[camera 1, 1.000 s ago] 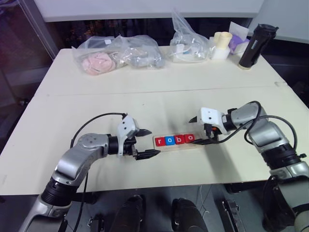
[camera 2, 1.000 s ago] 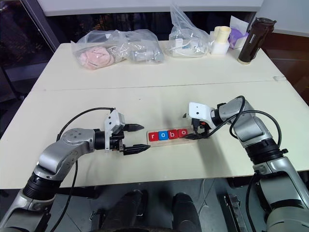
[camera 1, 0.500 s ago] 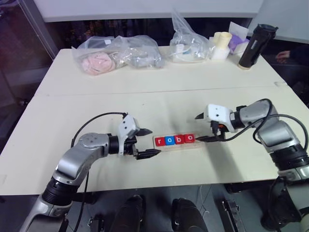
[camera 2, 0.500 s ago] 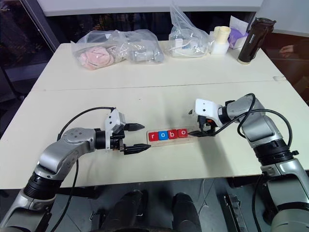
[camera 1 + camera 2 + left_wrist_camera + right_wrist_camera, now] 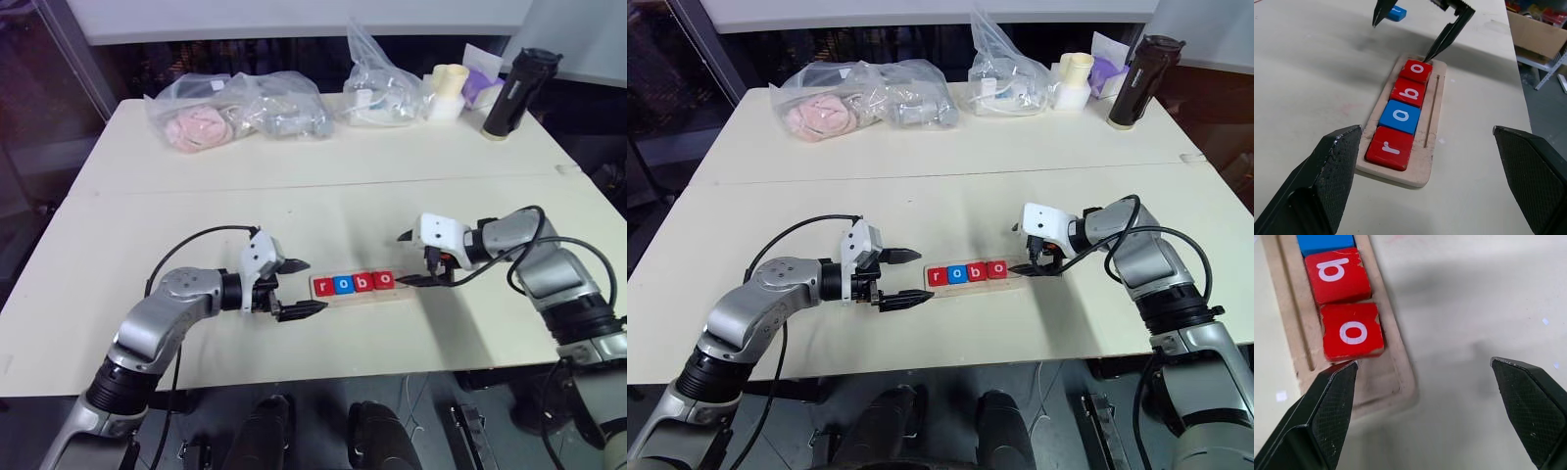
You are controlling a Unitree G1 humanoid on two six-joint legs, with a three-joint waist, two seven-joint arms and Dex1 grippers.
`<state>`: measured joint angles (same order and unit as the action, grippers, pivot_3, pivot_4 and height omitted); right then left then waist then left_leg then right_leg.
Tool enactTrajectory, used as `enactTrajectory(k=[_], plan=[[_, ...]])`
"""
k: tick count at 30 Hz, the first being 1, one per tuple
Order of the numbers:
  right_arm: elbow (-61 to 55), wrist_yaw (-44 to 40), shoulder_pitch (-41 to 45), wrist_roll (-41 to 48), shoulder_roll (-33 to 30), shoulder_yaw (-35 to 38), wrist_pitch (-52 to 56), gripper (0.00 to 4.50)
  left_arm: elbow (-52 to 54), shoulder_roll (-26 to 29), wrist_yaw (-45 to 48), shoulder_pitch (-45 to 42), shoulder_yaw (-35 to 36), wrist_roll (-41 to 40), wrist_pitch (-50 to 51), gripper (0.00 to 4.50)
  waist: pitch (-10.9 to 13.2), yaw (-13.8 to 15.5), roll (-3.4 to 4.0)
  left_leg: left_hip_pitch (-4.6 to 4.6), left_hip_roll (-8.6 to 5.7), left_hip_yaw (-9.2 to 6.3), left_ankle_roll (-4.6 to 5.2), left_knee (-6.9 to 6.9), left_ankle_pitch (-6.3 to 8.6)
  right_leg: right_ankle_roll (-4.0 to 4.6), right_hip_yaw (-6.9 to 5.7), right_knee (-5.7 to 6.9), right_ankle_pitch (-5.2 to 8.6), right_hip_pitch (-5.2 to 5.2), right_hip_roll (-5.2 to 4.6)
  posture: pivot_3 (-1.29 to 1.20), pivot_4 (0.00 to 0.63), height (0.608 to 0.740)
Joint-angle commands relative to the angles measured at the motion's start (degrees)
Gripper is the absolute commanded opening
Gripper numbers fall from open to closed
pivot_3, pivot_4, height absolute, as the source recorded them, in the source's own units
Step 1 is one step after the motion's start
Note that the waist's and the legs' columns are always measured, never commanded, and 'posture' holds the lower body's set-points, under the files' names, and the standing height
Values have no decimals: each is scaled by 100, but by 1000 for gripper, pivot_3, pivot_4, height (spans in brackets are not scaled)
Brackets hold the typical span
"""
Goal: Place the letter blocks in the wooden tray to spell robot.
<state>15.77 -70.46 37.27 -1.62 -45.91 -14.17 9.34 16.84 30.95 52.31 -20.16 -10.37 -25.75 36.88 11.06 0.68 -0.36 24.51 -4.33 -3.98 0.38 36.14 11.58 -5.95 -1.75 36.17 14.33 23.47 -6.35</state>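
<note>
So the wooden tray [image 5: 1426, 161] sits on the table [image 5: 196, 206] with 4 letter blocks in its slot — red r [image 5: 1390, 148], blue o [image 5: 1400, 116], red b [image 5: 1410, 92], red o [image 5: 1418, 71]. The end spot past that last o is bare wood. The blue t block [image 5: 1396, 12] lies on the table beyond the tray. Left hand [image 5: 290, 289] is wide open just beside the r end, holding nothing — right hand [image 5: 413, 259] is open too, 1 fingertip [image 5: 1445, 38] down at the tray's far end by the last o.
</note>
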Motion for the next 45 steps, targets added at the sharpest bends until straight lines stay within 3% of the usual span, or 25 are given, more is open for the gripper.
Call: enactTrajectory(k=[1,17,23,33,45], plan=[[-50,11,187,-5,59,54,-85,4457,145,-4,-7,-4,59,-71,-24,4500,0,1,0,0,0,0,0,0,0,0,0,0,0,0,0,0,150,725],[-250,61,176,-63,25,158,-32,4457,172,-21,-31,27,46,-68,-30,4500,0,-2,0,-1,0,0,-1,0,0,0,0,1,0,0,3,0,150,725],[-642,1478,-2,28,-46,1179,1161,4457,150,-19,-22,44,66,-59,-71,4500,0,10,0,0,0,0,-1,0,0,0,1,1,0,0,1,0,150,725],[-2017,4221,-572,-15,1273,2462,4432,4457,29,-92,52,-7,-14,-14,-140,4500,-4,2,6,-1,1,0,-2,-1,-2,4,7,10,0,6,1,0,150,725],[-1579,5395,-629,229,2025,2883,5090,4457,-39,-61,139,-101,-13,12,-124,4500,-5,-5,7,-1,1,1,-1,-1,-3,2,3,11,-1,5,16,0,150,725]])
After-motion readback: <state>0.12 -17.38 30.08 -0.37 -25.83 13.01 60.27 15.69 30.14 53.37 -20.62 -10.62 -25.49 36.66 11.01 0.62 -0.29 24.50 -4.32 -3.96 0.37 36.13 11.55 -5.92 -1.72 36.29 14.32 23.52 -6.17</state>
